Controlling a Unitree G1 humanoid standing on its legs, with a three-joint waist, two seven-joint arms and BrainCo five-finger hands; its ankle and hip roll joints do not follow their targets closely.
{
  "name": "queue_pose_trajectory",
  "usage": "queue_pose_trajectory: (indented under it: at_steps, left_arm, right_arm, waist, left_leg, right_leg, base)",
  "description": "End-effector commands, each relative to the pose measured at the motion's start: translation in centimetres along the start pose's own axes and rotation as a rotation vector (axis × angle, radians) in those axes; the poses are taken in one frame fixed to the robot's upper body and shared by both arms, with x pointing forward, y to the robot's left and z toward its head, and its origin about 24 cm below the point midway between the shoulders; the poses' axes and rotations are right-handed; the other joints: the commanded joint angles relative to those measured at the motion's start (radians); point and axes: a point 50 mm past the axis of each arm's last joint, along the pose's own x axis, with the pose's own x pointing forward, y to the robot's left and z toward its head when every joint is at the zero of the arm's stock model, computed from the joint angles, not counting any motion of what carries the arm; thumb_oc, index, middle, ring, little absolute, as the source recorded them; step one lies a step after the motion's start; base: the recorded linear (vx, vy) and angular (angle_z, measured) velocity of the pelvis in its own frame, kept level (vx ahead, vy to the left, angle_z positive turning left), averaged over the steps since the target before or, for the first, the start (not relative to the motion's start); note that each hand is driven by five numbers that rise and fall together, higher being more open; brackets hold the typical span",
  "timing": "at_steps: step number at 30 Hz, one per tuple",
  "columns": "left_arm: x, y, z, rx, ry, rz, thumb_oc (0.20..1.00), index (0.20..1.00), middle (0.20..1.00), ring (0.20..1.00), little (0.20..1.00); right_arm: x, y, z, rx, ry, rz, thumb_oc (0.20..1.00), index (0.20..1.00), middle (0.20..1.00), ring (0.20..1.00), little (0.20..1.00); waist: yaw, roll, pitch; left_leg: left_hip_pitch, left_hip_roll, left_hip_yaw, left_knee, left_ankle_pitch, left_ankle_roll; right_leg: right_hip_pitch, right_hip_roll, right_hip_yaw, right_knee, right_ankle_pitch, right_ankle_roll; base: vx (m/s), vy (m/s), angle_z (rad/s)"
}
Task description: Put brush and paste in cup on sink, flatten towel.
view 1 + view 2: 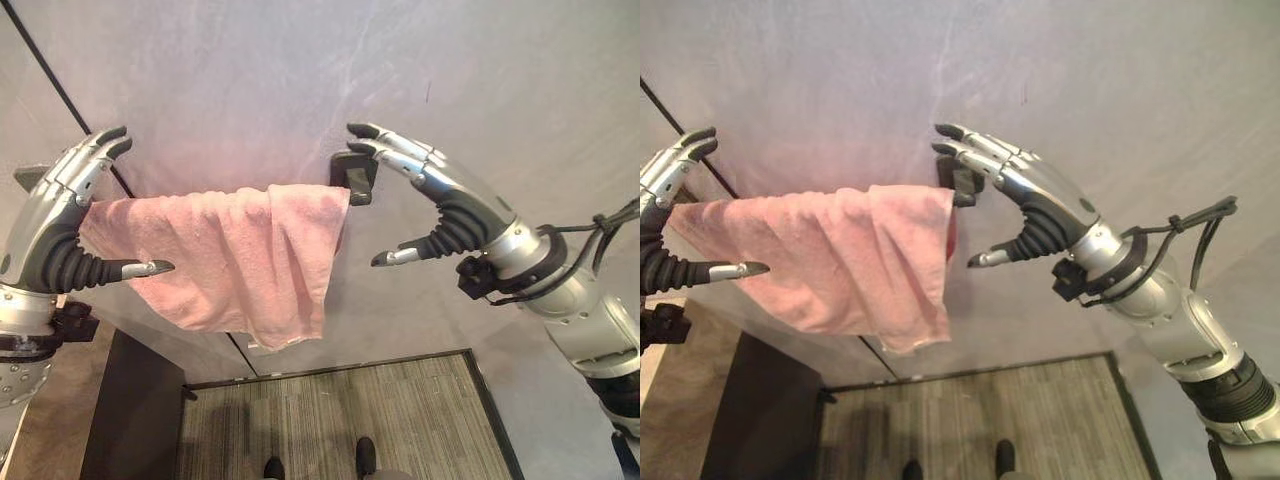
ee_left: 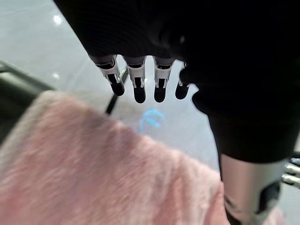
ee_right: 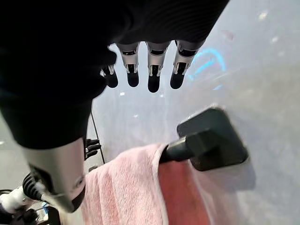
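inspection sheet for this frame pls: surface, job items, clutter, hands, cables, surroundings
Surface: grey wall carrying a dark towel bar bracket.
Job's things: pink towel draped over the bar, bunched with folds, lower edge uneven; brush, paste and cup: nothing seen.
Clutter: nothing seen.
Hands: left hand open at the towel's left end, fingers above the bar, thumb in front of the cloth. Right hand open by the bracket, fingers straight, clear of the towel.
Cables: black cables looping out by the right wrist.
Surroundings: striped floor mat below; dark cabinet at lower left.
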Motion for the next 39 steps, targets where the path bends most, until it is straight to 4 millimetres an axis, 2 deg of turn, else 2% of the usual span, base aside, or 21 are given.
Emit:
queue_pose_trajectory:
  at_steps: [1,8,16,21,23,24,25,26,30,36,37,38,39]
  left_arm:
    - [0.9,0.5,-0.2,0.056,-0.029,-0.038,1.0,1.0,1.0,1.0,1.0]
    - [1.4,0.1,-0.2,0.044,-0.039,-0.046,1.0,1.0,1.0,1.0,1.0]
    - [2.6,-1.0,1.8,0.005,-0.15,-0.089,1.0,1.0,1.0,1.0,1.0]
    - [2.7,-1.4,2.1,-0.001,-0.171,-0.126,1.0,1.0,1.0,1.0,1.0]
    - [2.6,-1.7,2.0,0.003,-0.163,-0.151,0.718,0.718,0.718,0.718,0.718]
    - [2.5,-1.7,1.8,0.016,-0.16,-0.172,0.774,0.774,0.774,0.774,0.774]
    - [2.5,-1.7,1.8,0.015,-0.159,-0.171,0.931,0.931,0.931,0.931,0.931]
    - [2.5,-1.8,1.8,0.013,-0.16,-0.187,1.0,1.0,1.0,1.0,1.0]
    - [2.1,-2.1,1.4,-0.062,-0.115,-0.221,1.0,1.0,1.0,1.0,1.0]
    - [1.8,-2.5,0.8,0.065,-0.111,-0.398,1.0,1.0,1.0,1.0,1.0]
    - [1.5,-2.8,0.4,0.071,-0.094,-0.429,0.915,0.915,0.915,0.915,0.915]
    - [1.3,-3.0,0.1,0.086,-0.082,-0.462,0.762,0.762,0.762,0.762,0.762]
    - [1.1,-3.5,-0.4,0.167,-0.088,-0.543,0.558,0.558,0.558,0.558,0.558]
  right_arm:
    - [2.0,-1.7,0.3,-0.061,-0.06,-0.043,1.0,1.0,1.0,1.0,1.0]
    - [3.4,-1.0,-0.1,-0.076,-0.059,-0.017,1.0,1.0,1.0,1.0,1.0]
    - [4.4,-0.2,0.2,-0.093,-0.084,0.015,1.0,1.0,1.0,1.0,1.0]
    - [4.9,0.0,0.9,-0.156,-0.127,0.068,1.0,1.0,1.0,1.0,1.0]
    - [4.9,0.2,0.9,-0.199,-0.134,0.099,1.0,1.0,1.0,1.0,1.0]
    - [4.9,0.1,1.1,-0.242,-0.144,0.131,1.0,1.0,1.0,1.0,1.0]
    - [4.9,0.1,1.1,-0.243,-0.145,0.132,1.0,1.0,1.0,1.0,1.0]
    - [4.9,0.3,1.2,-0.245,-0.152,0.154,1.0,1.0,1.0,1.0,1.0]
    - [4.4,0.2,0.8,-0.303,-0.133,0.233,1.0,1.0,1.0,1.0,1.0]
    - [3.4,0.2,0.2,-0.42,-0.112,0.364,1.0,1.0,1.0,1.0,1.0]
    - [2.9,0.4,-0.3,-0.436,-0.09,0.394,1.0,1.0,1.0,1.0,1.0]
    - [2.7,0.7,-0.7,-0.45,-0.078,0.418,1.0,1.0,1.0,1.0,1.0]
    - [2.2,1.1,-1.4,-0.488,-0.057,0.471,1.0,1.0,1.0,1.0,1.0]
  waist:
    - [0.011,-0.018,-0.02]
    - [0.021,-0.025,-0.007]
    - [0.017,-0.03,0.005]
    - [0.019,-0.027,0.012]
    - [0.017,-0.026,0.017]
    - [0.018,-0.028,0.02]
    - [0.017,-0.027,0.02]
    - [0.017,-0.029,0.023]
    - [0.016,-0.031,0.031]
    - [0.008,-0.031,0.036]
    - [0.009,-0.031,0.036]
    - [0.008,-0.031,0.035]
    - [0.005,-0.031,0.034]
  left_leg:
    - [-0.032,-0.001,0.019,0.003,0.027,-0.009]
    - [-0.05,-0.007,0.017,0.003,0.03,-0.006]
    - [-0.067,-0.012,0.02,0.003,0.031,-0.003]
    - [-0.076,-0.013,0.026,0.003,0.031,-0.002]
    - [-0.078,-0.014,0.029,0.003,0.032,-0.002]
    - [-0.078,-0.014,0.029,0.003,0.032,-0.002]
    - [-0.079,-0.014,0.029,0.003,0.032,-0.002]
    - [-0.079,-0.014,0.03,0.003,0.032,-0.002]
    - [-0.078,-0.015,0.025,0.003,0.034,0.0]
    - [-0.077,-0.018,0.017,0.003,0.032,0.001]
    - [-0.075,-0.019,0.017,0.003,0.032,0.002]
    - [-0.072,-0.021,0.016,0.003,0.031,0.002]
    - [-0.069,-0.024,0.018,0.003,0.029,0.002]
  right_leg:
    - [0.05,-0.086,-0.014,-0.001,-0.024,0.095]
    - [0.035,-0.091,-0.012,-0.001,-0.015,0.098]
    - [0.018,-0.098,-0.011,-0.001,-0.01,0.102]
    - [0.003,-0.1,-0.003,-0.001,-0.005,0.104]
    - [-0.003,-0.1,0.0,-0.001,-0.004,0.104]
    - [-0.004,-0.101,0.001,-0.001,-0.003,0.104]
    - [-0.005,-0.101,0.002,-0.001,-0.003,0.104]
    - [-0.005,-0.1,0.001,-0.001,-0.003,0.104]
    - [-0.005,-0.099,-0.002,0.008,-0.005,0.103]
    - [-0.006,-0.102,-0.012,0.032,-0.017,0.106]
    - [-0.004,-0.103,-0.013,0.033,-0.018,0.107]
    - [0.0,-0.105,-0.017,0.033,-0.019,0.109]
    - [0.005,-0.109,-0.018,0.031,-0.018,0.111]
  base:
    - [0.0,0.0,0.0]
    - [0.0,0.004,0.01]
    - [0.0,0.0,0.0]
    - [0.0,0.0,0.0]
    - [0.0,0.0,0.0]
    - [0.0,0.0,0.0]
    - [0.0,0.0,0.0]
    - [0.0,0.0,0.0]
    - [0.0,0.0,0.0]
    - [0.0,0.0,0.0]
    - [0.0,0.0,0.0]
    - [0.0,0.036,0.02]
    - [0.0,0.0,0.0]
